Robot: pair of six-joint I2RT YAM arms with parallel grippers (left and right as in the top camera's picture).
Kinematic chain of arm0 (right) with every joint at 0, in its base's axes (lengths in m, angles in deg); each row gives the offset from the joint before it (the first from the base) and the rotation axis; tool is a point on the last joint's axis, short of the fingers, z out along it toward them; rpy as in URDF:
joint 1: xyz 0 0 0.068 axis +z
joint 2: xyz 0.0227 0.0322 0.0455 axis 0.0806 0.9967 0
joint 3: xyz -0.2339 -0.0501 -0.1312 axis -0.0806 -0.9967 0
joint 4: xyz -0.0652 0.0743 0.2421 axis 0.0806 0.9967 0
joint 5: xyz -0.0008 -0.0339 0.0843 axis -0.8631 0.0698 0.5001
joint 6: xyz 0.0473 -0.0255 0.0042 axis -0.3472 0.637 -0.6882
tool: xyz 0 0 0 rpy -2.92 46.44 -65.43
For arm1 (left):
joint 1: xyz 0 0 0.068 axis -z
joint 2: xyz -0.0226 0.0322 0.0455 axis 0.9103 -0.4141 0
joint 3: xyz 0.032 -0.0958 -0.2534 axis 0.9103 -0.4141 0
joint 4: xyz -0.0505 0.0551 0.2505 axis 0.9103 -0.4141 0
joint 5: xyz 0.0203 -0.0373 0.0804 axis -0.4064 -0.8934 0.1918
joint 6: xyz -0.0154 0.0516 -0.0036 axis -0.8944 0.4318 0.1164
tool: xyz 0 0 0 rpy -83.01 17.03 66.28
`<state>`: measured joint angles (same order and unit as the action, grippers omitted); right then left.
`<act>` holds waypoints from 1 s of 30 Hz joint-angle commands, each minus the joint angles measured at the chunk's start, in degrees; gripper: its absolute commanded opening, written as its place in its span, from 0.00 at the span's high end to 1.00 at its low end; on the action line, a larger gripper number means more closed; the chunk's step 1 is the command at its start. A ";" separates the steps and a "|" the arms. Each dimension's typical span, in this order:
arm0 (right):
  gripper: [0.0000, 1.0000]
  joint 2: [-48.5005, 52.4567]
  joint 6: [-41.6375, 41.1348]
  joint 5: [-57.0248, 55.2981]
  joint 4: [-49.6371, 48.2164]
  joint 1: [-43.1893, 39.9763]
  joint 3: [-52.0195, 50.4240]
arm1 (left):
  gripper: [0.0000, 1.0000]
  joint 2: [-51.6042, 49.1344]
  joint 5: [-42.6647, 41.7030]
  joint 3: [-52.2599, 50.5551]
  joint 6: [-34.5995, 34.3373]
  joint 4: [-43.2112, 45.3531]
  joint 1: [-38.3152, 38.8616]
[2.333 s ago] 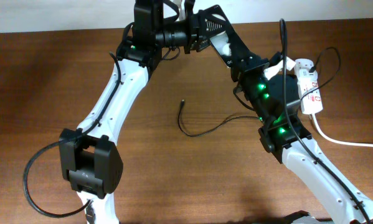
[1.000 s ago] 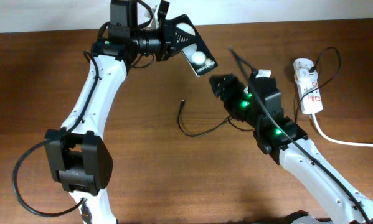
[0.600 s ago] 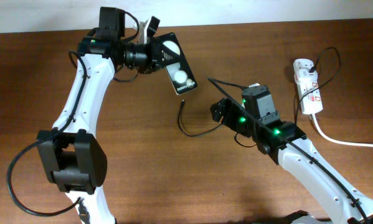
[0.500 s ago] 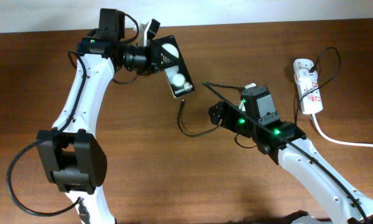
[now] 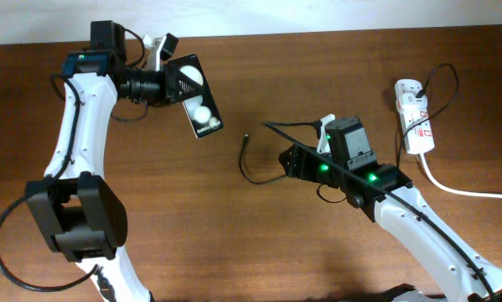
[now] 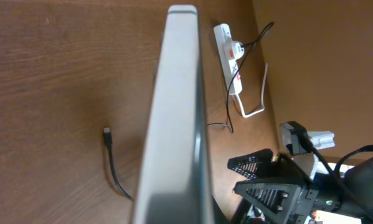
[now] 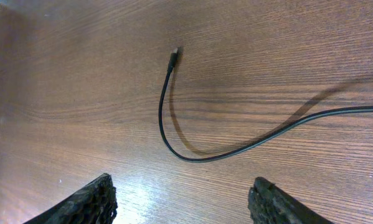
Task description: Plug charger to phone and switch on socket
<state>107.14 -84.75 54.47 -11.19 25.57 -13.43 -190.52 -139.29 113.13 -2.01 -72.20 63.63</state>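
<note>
My left gripper (image 5: 173, 77) is shut on the phone (image 5: 197, 101), a black slab with a glare spot, held tilted above the table's back left. In the left wrist view the phone (image 6: 177, 112) shows edge-on as a grey strip. The charger (image 5: 259, 178) lies in a loop on the table, its tip (image 5: 245, 138) free and pointing away. My right gripper (image 5: 277, 144) hangs open just right of that loop. In the right wrist view both fingers (image 7: 89, 199) stand wide apart below the charger (image 7: 174, 146), touching nothing. The socket (image 5: 414, 113) lies at the far right.
A thick white cord (image 5: 464, 190) runs from the socket off the right edge. A thin black wire (image 5: 439, 80) arcs over the socket. The table's back edge meets a pale wall. In the left wrist view the socket (image 6: 228, 53) lies beyond the phone.
The left arm has swung left, carrying the phone away from the middle. The right gripper has come down over the cable loop and its jaws have opened wide.
</note>
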 commanded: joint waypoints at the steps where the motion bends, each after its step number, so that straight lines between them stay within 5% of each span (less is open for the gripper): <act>1: 0.35 -0.02 0.85 0.39 2.51 0.42 2.75 | 1.00 1.40 -1.49 0.90 2.75 0.02 -2.43; 6: 0.40 2.84 2.40 0.26 9.64 0.42 11.41 | 1.00 1.40 -1.53 0.90 1.18 -0.20 -7.58; 16: 0.52 25.24 5.09 -0.13 20.87 5.18 35.78 | 1.00 1.40 -1.49 0.90 1.25 -1.38 -8.92; 30: 0.61 36.50 -2.49 -5.77 13.68 9.53 38.10 | 1.00 1.40 0.44 0.90 1.25 -2.84 -8.90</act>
<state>141.52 -85.05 49.64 3.28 34.69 23.48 -190.52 -138.46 113.13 -0.89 -74.74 54.95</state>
